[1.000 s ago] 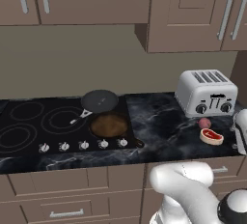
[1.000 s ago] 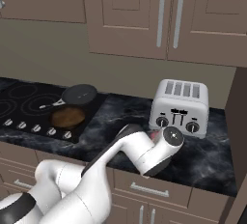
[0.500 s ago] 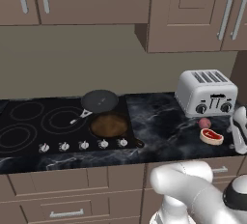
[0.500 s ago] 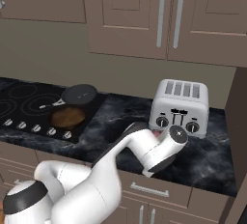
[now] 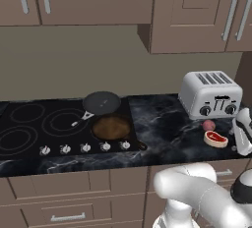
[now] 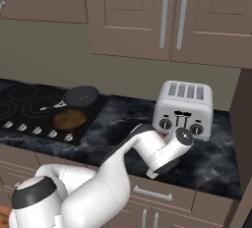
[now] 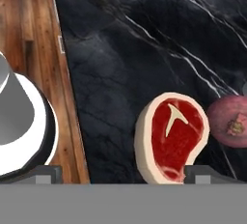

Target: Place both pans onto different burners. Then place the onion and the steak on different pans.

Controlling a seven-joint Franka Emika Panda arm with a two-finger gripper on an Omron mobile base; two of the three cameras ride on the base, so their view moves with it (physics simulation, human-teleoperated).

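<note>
The steak (image 7: 173,141), a red slab with a white fat rim, lies on the black marble counter just below my gripper (image 7: 123,174). The gripper is open and holds nothing, and the steak lies just inside the right fingertip (image 7: 207,173). The pinkish onion (image 7: 232,121) rests beside the steak. From the left base view the steak (image 5: 215,138) and onion (image 5: 208,125) sit in front of the toaster, with my hand (image 5: 242,132) right of them. The dark pan (image 5: 101,102) and the brown pan (image 5: 111,127) sit on the cooktop's right side, next to ringed burners (image 5: 64,121).
A silver toaster (image 5: 210,93) stands at the back right of the counter (image 5: 162,124). Knobs (image 5: 85,148) line the cooktop's front. The counter's front edge (image 7: 72,117) runs left of the steak, with wood floor beyond. Cabinets hang above. My arm (image 6: 147,148) hides the steak in the right base view.
My hand has shifted slightly above the steak. The jaws stay open. Steak, onion and both pans have not moved.
</note>
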